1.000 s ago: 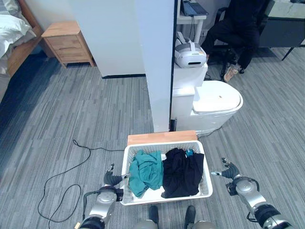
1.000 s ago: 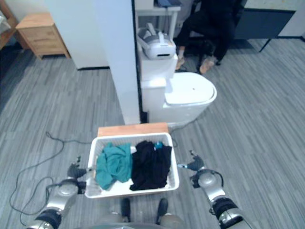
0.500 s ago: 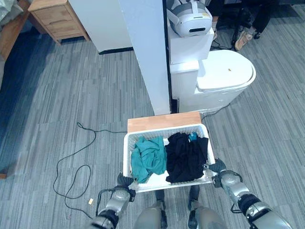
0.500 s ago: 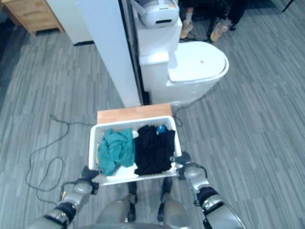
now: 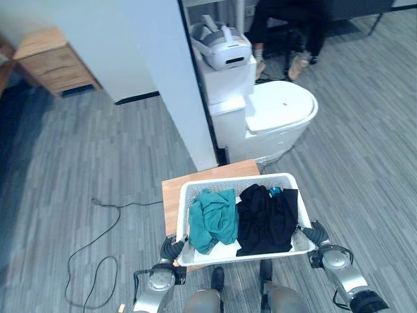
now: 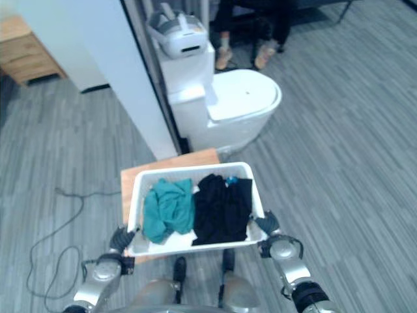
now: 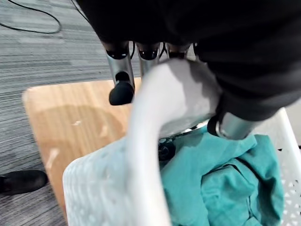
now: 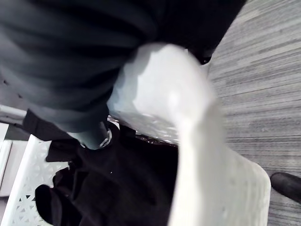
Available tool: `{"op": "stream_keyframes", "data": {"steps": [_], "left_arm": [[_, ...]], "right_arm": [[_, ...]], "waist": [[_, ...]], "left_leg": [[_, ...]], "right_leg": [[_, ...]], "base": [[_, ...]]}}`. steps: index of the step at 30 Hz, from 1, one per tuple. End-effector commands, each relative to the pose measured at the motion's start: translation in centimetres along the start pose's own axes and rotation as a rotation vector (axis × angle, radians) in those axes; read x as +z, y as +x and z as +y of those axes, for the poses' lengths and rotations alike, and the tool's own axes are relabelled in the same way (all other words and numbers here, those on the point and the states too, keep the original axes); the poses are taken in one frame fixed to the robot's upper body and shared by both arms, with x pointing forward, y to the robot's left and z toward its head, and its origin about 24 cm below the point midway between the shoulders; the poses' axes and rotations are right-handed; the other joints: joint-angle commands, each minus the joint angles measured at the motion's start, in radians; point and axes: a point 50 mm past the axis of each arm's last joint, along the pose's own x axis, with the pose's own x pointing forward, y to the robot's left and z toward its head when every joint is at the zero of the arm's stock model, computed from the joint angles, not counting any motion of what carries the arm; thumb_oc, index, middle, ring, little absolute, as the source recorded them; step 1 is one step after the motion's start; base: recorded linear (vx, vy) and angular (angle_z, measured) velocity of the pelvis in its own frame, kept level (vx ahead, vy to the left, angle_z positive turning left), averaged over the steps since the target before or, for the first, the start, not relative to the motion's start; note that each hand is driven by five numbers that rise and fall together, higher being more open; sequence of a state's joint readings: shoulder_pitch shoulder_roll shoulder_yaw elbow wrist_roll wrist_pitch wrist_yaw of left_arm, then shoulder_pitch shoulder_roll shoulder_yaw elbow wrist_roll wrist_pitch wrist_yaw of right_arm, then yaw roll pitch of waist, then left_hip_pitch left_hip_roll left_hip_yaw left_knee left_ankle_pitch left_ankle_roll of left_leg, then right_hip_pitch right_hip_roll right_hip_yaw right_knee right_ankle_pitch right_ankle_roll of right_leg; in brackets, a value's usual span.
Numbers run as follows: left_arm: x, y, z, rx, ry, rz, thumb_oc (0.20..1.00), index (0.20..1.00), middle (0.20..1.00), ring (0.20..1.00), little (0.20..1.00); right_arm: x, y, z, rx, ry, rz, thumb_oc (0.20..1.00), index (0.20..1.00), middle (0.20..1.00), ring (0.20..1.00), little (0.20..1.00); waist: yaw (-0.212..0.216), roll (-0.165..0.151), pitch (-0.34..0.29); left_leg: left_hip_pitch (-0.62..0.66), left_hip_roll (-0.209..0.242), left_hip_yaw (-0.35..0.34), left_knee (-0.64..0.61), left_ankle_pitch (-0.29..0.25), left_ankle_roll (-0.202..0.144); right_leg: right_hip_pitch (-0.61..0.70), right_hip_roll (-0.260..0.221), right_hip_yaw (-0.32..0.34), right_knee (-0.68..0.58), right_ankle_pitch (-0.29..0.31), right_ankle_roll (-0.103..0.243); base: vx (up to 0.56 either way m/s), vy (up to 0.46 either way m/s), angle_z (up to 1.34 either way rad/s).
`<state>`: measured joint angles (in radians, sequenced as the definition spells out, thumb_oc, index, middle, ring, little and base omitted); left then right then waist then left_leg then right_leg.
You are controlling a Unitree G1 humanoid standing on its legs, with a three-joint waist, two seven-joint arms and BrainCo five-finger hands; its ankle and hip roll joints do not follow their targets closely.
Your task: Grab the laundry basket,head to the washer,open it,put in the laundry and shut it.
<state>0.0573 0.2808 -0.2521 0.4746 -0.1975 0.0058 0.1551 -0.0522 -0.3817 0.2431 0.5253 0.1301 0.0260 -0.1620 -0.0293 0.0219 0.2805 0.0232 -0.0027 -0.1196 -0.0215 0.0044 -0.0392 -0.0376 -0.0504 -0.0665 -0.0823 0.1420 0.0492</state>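
The white laundry basket [image 5: 234, 182] hangs in front of me, partly over a low wooden stand [image 5: 171, 197]. A teal garment [image 5: 212, 218] fills its left half and black clothes [image 5: 266, 219] its right half. My left hand [image 5: 171, 250] grips the left rim [image 7: 146, 141], fingers [image 7: 120, 70] outside and thumb inside by the teal garment [image 7: 235, 181]. On the other side my right hand [image 5: 317, 233] clasps the right rim [image 8: 200, 141] beside the black clothes [image 8: 117, 190].
A white pillar [image 5: 176, 78] rises just beyond the stand. Right of it sits a white toilet-shaped unit [image 5: 277, 117] with a white headset [image 5: 221, 49] on top. A wooden nightstand [image 5: 52, 59] stands far left. A seated person's legs [image 5: 287, 26] show at the back.
One second ago both hands hung apart from the basket's sides. They have closed onto its rims, and the basket now sits higher over the stand. The camera has also shifted.
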Motion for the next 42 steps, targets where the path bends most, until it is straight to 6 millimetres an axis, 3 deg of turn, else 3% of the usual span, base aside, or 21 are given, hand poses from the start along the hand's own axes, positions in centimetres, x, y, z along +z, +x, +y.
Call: {"op": "stream_keyframes", "data": {"steps": [1,2,4,5,6,7,10,13,17,19,21,22,23,24,28,30,32,33,36,39,42], "left_arm": [[4.9,0.2,0.6,-0.044,-0.096,-0.237,0.2,0.2,0.2,0.2,0.2],[5.9,0.3,0.5,-0.051,-0.082,-0.273,0.2,0.2,0.2,0.2,0.2],[7.0,0.4,0.7,-0.036,-0.082,-0.316,0.2,0.2,0.2,0.2,0.2],[7.8,0.3,1.1,-0.01,-0.1,-0.353,0.2,0.2,0.2,0.2,0.2],[7.6,0.4,1.0,-0.012,-0.106,-0.345,0.2,0.2,0.2,0.2,0.2],[7.8,0.3,0.9,-0.01,-0.123,-0.356,0.2,0.2,0.2,0.2,0.2],[7.7,-0.1,0.9,0.0,-0.159,-0.359,0.2,0.2,0.2,0.2,0.2],[7.3,-0.5,1.2,0.022,-0.198,-0.355,0.2,0.2,0.2,0.2,0.2],[6.1,-0.6,0.8,0.019,-0.22,-0.311,0.2,0.2,0.2,0.2,0.2],[6.1,-0.6,0.5,0.016,-0.242,-0.314,0.2,0.2,0.2,0.2,0.2],[5.9,-0.7,0.2,0.016,-0.256,-0.308,0.2,0.2,0.2,0.2,0.2],[5.7,-0.8,0.1,0.017,-0.258,-0.306,0.2,0.2,0.2,0.2,0.2],[5.4,-0.9,-0.1,0.009,-0.258,-0.295,0.2,0.2,0.2,0.2,0.2],[5.2,-1.0,-0.1,0.006,-0.25,-0.288,0.2,0.2,0.2,0.2,0.2],[4.0,-1.5,0.6,0.023,-0.229,-0.249,0.2,0.2,0.2,0.2,0.2],[4.1,-1.7,0.9,0.025,-0.219,-0.258,0.2,0.2,0.2,0.2,0.2],[4.4,-1.9,1.2,0.008,-0.18,-0.274,0.2,0.2,0.2,0.2,0.2],[4.7,-1.8,1.4,0.004,-0.15,-0.286,0.2,0.2,0.2,0.2,0.2],[5.4,-1.6,2.2,0.017,-0.094,-0.307,0.2,0.2,0.2,0.2,0.2],[5.4,-1.9,2.7,0.025,-0.102,-0.314,0.2,0.2,0.2,0.2,0.2],[4.9,-2.0,2.8,0.028,-0.104,-0.291,0.2,0.2,0.2,0.2,0.2]], "right_arm": [[5.1,-0.2,-0.6,0.043,0.092,-0.262,0.2,0.2,0.2,0.2,0.2],[5.8,-0.3,-0.5,0.043,0.109,-0.294,0.2,0.2,0.2,0.2,0.2],[6.8,-0.4,0.0,0.055,0.131,-0.334,0.2,0.2,0.2,0.2,0.2],[7.6,-0.5,0.4,0.067,0.152,-0.369,0.2,0.2,0.2,0.2,0.2],[7.7,-0.7,0.5,0.075,0.156,-0.38,0.2,0.2,0.2,0.2,0.2],[8.0,-1.0,0.8,0.088,0.158,-0.402,0.2,0.2,0.2,0.2,0.2],[8.4,-1.6,0.6,0.094,0.17,-0.435,0.2,0.2,0.2,0.2,0.2],[8.6,-1.9,0.8,0.105,0.178,-0.451,0.2,0.2,0.2,0.2,0.2],[8.3,-2.4,0.6,0.104,0.199,-0.451,0.2,0.2,0.2,0.2,0.2],[8.6,-2.5,0.1,0.1,0.189,-0.468,0.2,0.2,0.2,0.2,0.2],[8.5,-2.5,0.0,0.099,0.166,-0.459,0.2,0.2,0.2,0.2,0.2],[8.4,-2.5,0.0,0.1,0.16,-0.455,0.2,0.2,0.2,0.2,0.2],[7.9,-2.8,-0.1,0.108,0.174,-0.444,0.2,0.2,0.2,0.2,0.2],[7.5,-2.9,-0.3,0.103,0.181,-0.432,0.2,0.2,0.2,0.2,0.2],[6.5,-2.9,-0.8,0.06,0.2,-0.399,0.2,0.2,0.2,0.2,0.2],[6.3,-3.0,-0.9,0.055,0.208,-0.394,0.2,0.2,0.2,0.2,0.2],[6.2,-3.2,-0.5,0.069,0.221,-0.399,0.2,0.2,0.2,0.2,0.2],[6.6,-3.2,-0.1,0.085,0.218,-0.416,0.2,0.2,0.2,0.2,0.2],[7.2,-3.3,0.2,0.112,0.213,-0.441,0.2,0.2,0.2,0.2,0.2],[7.1,-3.1,0.2,0.122,0.203,-0.427,0.2,0.2,0.2,0.2,0.2],[6.7,-3.1,-0.2,0.102,0.208,-0.409,0.2,0.2,0.2,0.2,0.2]], "waist": [[-0.025,-0.052,-0.071],[-0.036,-0.061,-0.066],[-0.031,-0.062,-0.058],[-0.006,-0.057,-0.052],[-0.004,-0.054,-0.057],[-0.003,-0.047,-0.061],[-0.007,-0.036,-0.079],[0.007,-0.036,-0.099],[-0.017,-0.033,-0.121],[-0.014,-0.033,-0.099],[0.001,-0.025,-0.089],[0.014,-0.034,-0.086],[0.034,-0.045,-0.083],[0.037,-0.049,-0.082],[0.083,-0.032,-0.077],[0.105,-0.034,-0.082],[0.111,-0.051,-0.098],[0.109,-0.073,-0.095],[0.075,-0.07,-0.076],[0.049,-0.037,-0.067],[0.03,-0.039,-0.063]], "left_leg": [[0.008,-0.05,0.044,0.044,-0.09,0.025],[0.022,-0.048,0.109,0.014,-0.084,0.034],[0.021,-0.033,0.182,0.009,-0.08,0.036],[0.019,-0.008,0.261,0.002,-0.07,0.024],[0.018,-0.001,0.276,-0.005,-0.062,0.024],[0.039,0.027,0.36,-0.018,-0.054,0.022],[0.069,0.057,0.449,-0.037,-0.061,0.023],[0.073,0.071,0.522,-0.034,-0.06,0.02],[0.069,0.116,0.595,0.102,-0.104,-0.018],[0.036,0.156,0.555,0.249,-0.096,-0.039],[0.001,0.144,0.458,0.32,-0.078,-0.047],[-0.041,0.094,0.396,0.317,-0.063,-0.028],[-0.094,0.018,0.303,0.292,-0.102,-0.013],[-0.119,0.005,0.291,0.275,-0.11,-0.008],[-0.276,-0.013,0.263,0.074,0.062,-0.024],[-0.278,0.007,0.285,0.016,0.094,-0.022],[-0.273,0.011,0.299,0.09,0.072,0.012],[-0.243,0.002,0.324,0.125,0.028,0.038],[-0.123,-0.002,0.349,0.119,-0.048,0.074],[0.01,0.004,0.356,0.068,-0.103,0.065],[0.087,-0.015,0.327,0.046,-0.142,0.051]], "right_leg": [[-0.083,-0.016,0.057,0.054,-0.049,0.09],[-0.108,-0.012,0.085,0.034,-0.015,0.121],[-0.137,-0.02,0.025,0.04,-0.023,0.123],[-0.148,-0.061,-0.149,0.07,-0.047,0.122],[-0.146,-0.081,-0.21,0.092,-0.065,0.107],[-0.12,-0.115,-0.325,0.151,-0.102,0.088],[-0.076,-0.133,-0.368,0.257,-0.166,0.084],[-0.017,-0.149,-0.41,0.242,-0.174,0.09],[0.02,-0.093,-0.309,0.12,-0.172,0.08],[0.048,-0.06,-0.267,0.081,-0.188,0.057],[0.069,-0.036,-0.235,0.053,-0.197,0.04],[0.063,-0.038,-0.215,0.045,-0.182,0.03],[0.076,-0.032,-0.17,0.037,-0.188,0.034],[0.086,-0.031,-0.157,0.033,-0.194,0.037],[0.175,0.035,-0.092,0.002,-0.245,0.027],[0.225,0.049,-0.061,0.01,-0.282,0.03],[0.237,0.016,-0.061,0.118,-0.326,0.049],[0.189,-0.017,-0.064,0.272,-0.278,0.09],[0.024,-0.068,-0.103,0.545,-0.151,0.129],[-0.098,-0.104,-0.244,0.408,-0.193,0.09],[-0.146,-0.079,-0.271,0.196,-0.15,0.103]], "base": [[-0.3,0.304,-1.56],[-0.35,0.255,-1.55],[-0.26,0.078,-2.14],[-0.19,0.028,-2.25],[-0.24,-0.003,-1.76],[-0.12,0.001,-1.73],[-0.04,-0.068,-1.71],[-0.01,-0.107,-1.28],[0.19,-0.282,-1.33],[0.15,-0.217,-0.89],[0.11,-0.129,-1.22],[0.19,-0.133,-1.15],[0.22,-0.112,-0.82],[0.44,-0.086,-0.84],[0.46,-0.008,-0.55],[0.68,0.112,-0.5],[0.65,0.223,-0.79],[0.47,0.203,-0.59],[0.46,0.185,-0.43],[0.56,0.117,-0.11],[0.51,-0.029,-0.03]]}}
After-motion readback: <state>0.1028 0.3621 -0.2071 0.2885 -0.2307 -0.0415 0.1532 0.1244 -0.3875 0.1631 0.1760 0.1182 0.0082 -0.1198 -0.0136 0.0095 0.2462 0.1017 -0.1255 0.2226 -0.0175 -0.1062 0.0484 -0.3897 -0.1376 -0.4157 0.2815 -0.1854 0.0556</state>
